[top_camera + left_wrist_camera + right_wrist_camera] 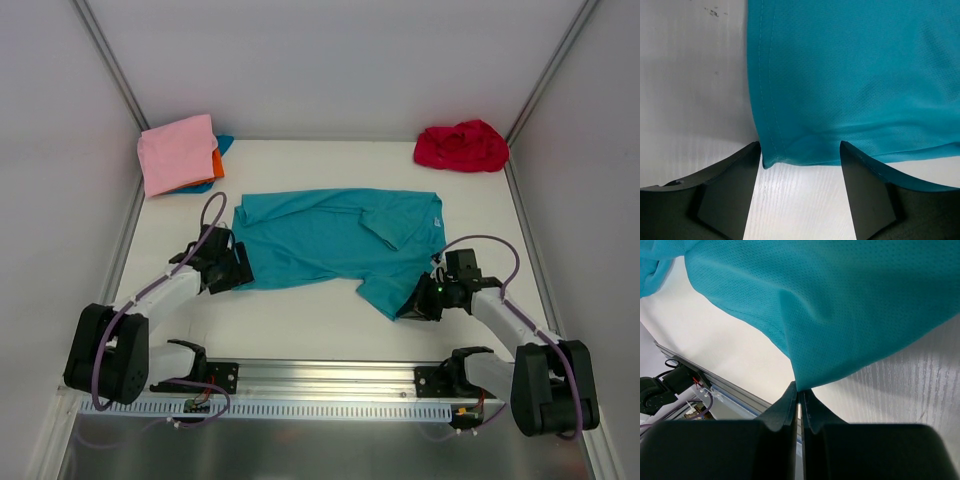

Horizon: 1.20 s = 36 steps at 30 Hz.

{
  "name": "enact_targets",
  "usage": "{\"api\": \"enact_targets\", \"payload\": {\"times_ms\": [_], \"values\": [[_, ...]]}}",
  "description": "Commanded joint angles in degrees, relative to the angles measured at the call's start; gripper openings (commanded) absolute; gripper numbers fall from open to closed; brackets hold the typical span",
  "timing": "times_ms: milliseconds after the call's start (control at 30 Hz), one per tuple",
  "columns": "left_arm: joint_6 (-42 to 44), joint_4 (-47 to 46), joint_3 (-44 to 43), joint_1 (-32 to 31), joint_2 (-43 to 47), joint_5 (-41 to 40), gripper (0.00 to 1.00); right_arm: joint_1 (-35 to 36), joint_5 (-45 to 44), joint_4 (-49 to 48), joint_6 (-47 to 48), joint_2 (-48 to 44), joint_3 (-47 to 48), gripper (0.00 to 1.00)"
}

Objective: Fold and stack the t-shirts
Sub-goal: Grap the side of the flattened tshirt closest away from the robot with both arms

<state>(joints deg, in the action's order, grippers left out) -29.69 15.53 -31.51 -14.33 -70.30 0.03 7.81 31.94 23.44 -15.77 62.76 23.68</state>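
A teal t-shirt (335,240) lies spread across the middle of the table, its small white neck label (437,218) at the right end. My left gripper (235,268) sits at the shirt's near left corner. In the left wrist view it (800,150) is open, and the hemmed corner (771,159) lies on the table between the fingertips. My right gripper (415,305) is shut on the shirt's near right flap; in its wrist view the cloth (840,305) rises from the pinched tips (800,390). A folded pink shirt (178,152) rests on an orange one (216,163) and a blue one (222,145) at the back left. A red shirt (462,146) lies crumpled at the back right.
White walls with metal posts (110,70) close in the table on the left, back and right. A metal rail (330,375) carrying both arm bases runs along the near edge. Purple cables (210,205) loop above each wrist.
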Motion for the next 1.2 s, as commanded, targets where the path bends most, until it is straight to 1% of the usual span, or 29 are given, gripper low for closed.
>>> {"api": "enact_targets", "payload": {"times_ms": [0,67,100,167,200,267,300,400,500,633,733,800,867,1167], "values": [[-1.59,-0.59,0.22,-0.88,-2.55,2.51,0.66,0.36,-0.65,1.34,0.65,-1.41,1.63,0.05],[-1.68,-0.76,0.22,-1.05,-2.91,3.04,0.63,0.27,-0.65,1.34,0.56,-1.41,1.54,0.04],[-1.68,-0.94,0.30,-1.05,-2.91,3.22,0.52,0.36,-0.65,1.34,0.56,-1.41,1.54,0.04],[-1.60,-0.94,0.31,-1.05,-2.82,3.66,0.37,0.27,-0.74,1.34,0.57,-1.41,1.54,0.05],[-1.51,-0.94,0.31,-1.05,-2.82,3.75,0.20,0.27,-0.74,1.26,0.65,-1.41,1.54,0.05],[-1.51,-0.77,0.31,-1.05,-2.65,3.75,0.03,0.27,-0.83,1.26,0.56,-1.41,1.54,0.05],[-1.33,-0.50,0.31,-1.14,-2.47,3.66,0.00,0.27,-0.83,1.26,0.48,-1.41,1.54,0.05],[-1.16,-0.15,0.31,-1.14,-1.60,3.66,0.00,0.27,-1.01,1.34,0.48,-1.50,1.54,0.05],[-0.89,1.16,-0.04,-1.23,-0.11,3.92,0.00,0.27,-1.79,2.13,0.39,-2.64,2.07,0.02],[-0.54,3.71,-1.01,-1.14,3.06,3.75,0.00,0.27,-6.79,8.19,0.83,-7.20,4.00,0.00],[-0.54,6.52,-1.28,-1.23,6.31,3.92,0.00,0.18,-9.96,13.11,1.18,-13.87,5.93,0.01],[-0.63,7.58,-0.84,-1.14,8.94,4.01,0.00,0.10,-11.98,16.87,1.18,-16.52,7.25,0.01],[-0.63,8.55,-0.40,-1.14,10.44,3.92,0.00,-0.08,-12.87,18.65,1.09,-20.03,7.96,0.01],[-1.33,10.40,0.57,-1.23,14.75,4.53,0.00,-0.34,-15.07,27.26,1.44,-25.58,11.73,0.00]]}}
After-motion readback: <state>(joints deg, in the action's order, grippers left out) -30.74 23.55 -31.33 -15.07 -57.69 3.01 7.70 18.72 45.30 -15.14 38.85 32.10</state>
